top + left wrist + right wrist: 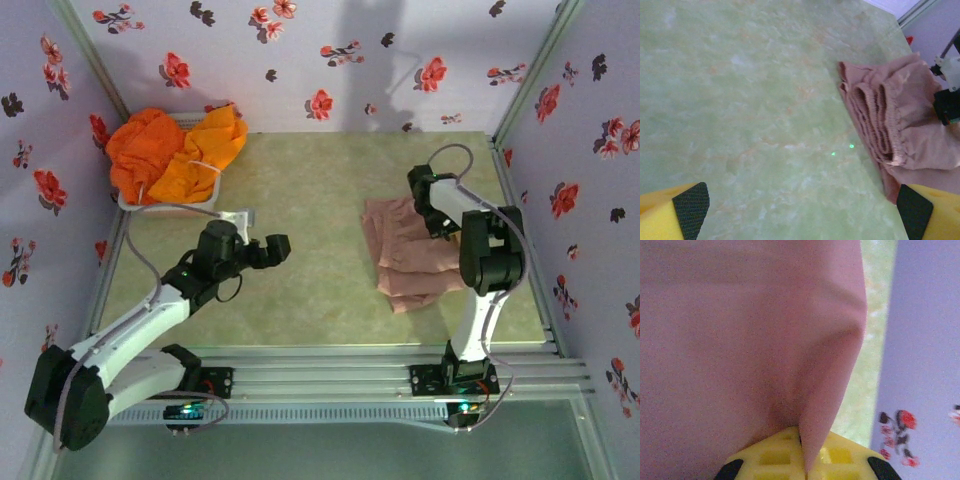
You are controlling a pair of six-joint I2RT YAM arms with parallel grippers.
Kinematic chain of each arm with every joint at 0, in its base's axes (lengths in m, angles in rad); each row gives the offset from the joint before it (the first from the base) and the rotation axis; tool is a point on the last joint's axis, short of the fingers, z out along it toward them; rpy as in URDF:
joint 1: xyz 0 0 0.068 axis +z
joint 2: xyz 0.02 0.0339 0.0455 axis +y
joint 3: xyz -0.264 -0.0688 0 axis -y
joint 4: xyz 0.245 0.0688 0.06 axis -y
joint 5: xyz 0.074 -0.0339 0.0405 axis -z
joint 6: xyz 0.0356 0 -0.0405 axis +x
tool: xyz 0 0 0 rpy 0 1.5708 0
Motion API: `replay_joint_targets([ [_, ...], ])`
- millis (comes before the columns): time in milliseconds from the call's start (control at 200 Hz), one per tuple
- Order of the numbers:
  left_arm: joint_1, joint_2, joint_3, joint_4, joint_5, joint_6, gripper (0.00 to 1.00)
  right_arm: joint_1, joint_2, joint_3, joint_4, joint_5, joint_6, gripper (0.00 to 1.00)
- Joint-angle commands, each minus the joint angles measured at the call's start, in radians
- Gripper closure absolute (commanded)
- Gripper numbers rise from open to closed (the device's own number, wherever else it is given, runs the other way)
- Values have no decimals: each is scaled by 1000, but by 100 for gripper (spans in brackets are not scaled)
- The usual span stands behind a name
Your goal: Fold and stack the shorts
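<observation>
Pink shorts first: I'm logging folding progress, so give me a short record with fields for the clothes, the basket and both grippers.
pink shorts: folded in stacked layers on the right side of the table
orange shorts: heaped unfolded in the basket, far left corner
left gripper: open, empty, above bare table
right gripper: shut on a fold of the pink shorts

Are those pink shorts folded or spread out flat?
Folded: the pink shorts lie in stacked layers, one edge pinched in the right pincer.
</observation>
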Motion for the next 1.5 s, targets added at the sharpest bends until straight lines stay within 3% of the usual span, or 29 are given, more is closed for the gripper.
replay_joint_targets([
  [0,4,-50,20,-55,-63,41,1,-60,-53,-19,-26,176,-60,100],
  [220,20,-131,9,-105,-96,61,1,-130,-48,-10,-2,277,-59,99],
  [485,38,-199,-5,-148,-111,65,0,-197,-61,20,-12,303,-9,85],
  [585,43,-207,-3,-161,-118,61,0,-220,-97,50,-23,286,42,56],
  [610,43,-209,1,-169,-126,59,1,-226,-116,57,-26,252,59,42],
  [635,45,-208,9,-182,-140,57,0,-232,-141,64,-28,197,75,19],
  [655,45,-210,14,-193,-158,53,1,-235,-164,67,-27,156,87,11],
  [735,46,-215,36,-228,-243,39,1,-234,-290,51,14,-48,116,1],
  [890,71,-229,81,-242,-368,68,0,-234,-586,-107,204,-531,216,1],
  [995,129,-213,140,-244,-393,102,1,-234,-726,-237,356,-751,278,1],
  [1145,281,-134,263,-273,-391,133,1,-234,-838,-391,480,-850,337,1],
  [1275,396,25,434,-343,-323,177,1,-234,-892,-467,506,-917,368,1],
  [1495,498,369,752,-486,-254,264,1,-233,-991,-617,589,-1028,411,1],
])
